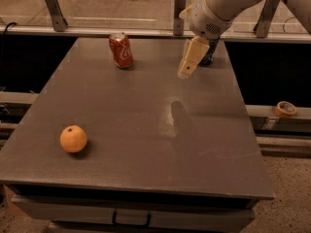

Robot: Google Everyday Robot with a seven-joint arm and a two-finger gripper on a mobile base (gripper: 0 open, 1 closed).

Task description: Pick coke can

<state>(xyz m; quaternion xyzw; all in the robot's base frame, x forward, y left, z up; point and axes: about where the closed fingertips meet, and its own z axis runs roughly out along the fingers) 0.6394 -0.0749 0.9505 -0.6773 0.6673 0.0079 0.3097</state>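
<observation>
The coke can is a red can with white script and a silver top. It stands slightly tilted at the back left of the grey table. My gripper hangs from the white arm that comes in from the upper right. It is above the back middle of the table, to the right of the coke can and well apart from it. It holds nothing that I can see.
A dark blue can stands at the back right, mostly hidden behind the gripper. An orange lies at the front left. A tape roll sits on a ledge off the table's right side. A railing runs behind the table.
</observation>
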